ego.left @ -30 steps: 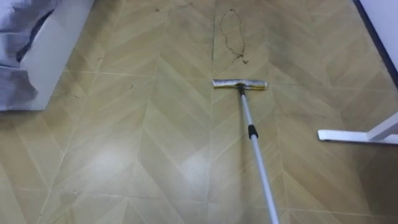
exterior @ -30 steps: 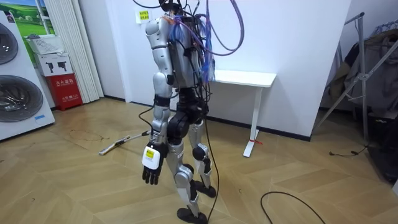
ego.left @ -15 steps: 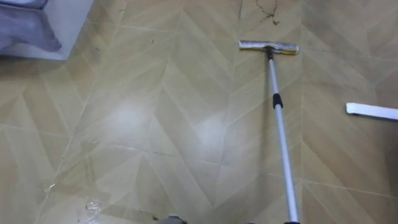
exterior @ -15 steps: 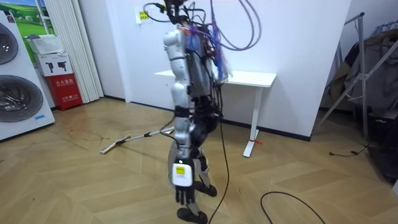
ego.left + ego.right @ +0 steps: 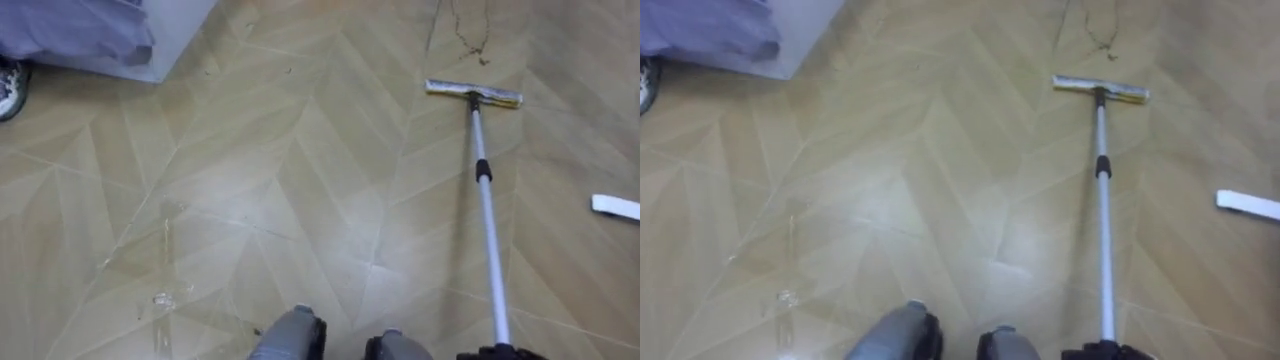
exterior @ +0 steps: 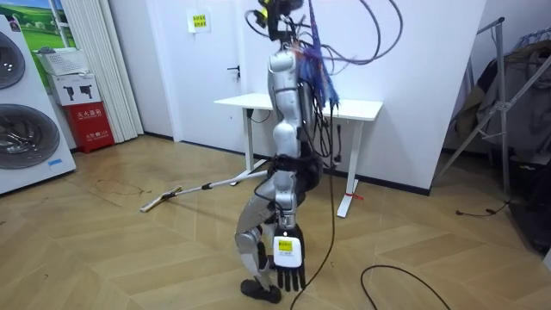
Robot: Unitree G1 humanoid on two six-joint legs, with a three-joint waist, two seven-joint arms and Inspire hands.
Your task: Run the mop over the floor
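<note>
Mop (image 5: 486, 200): head flat on the floor (image 5: 300, 200) ahead and to the right, handle's long axis running straight back to the right hand (image 5: 495, 353), whose dark fingers wrap its near end; left hand (image 6: 288, 258) hangs idle by the thigh, fingers slack and apart.

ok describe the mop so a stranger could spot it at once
On the herringbone wood floor, find the white table foot at the right. Left of it runs the mop: unlike that short white bar, a long silver pole with a black collar and a flat yellowish head.
</note>
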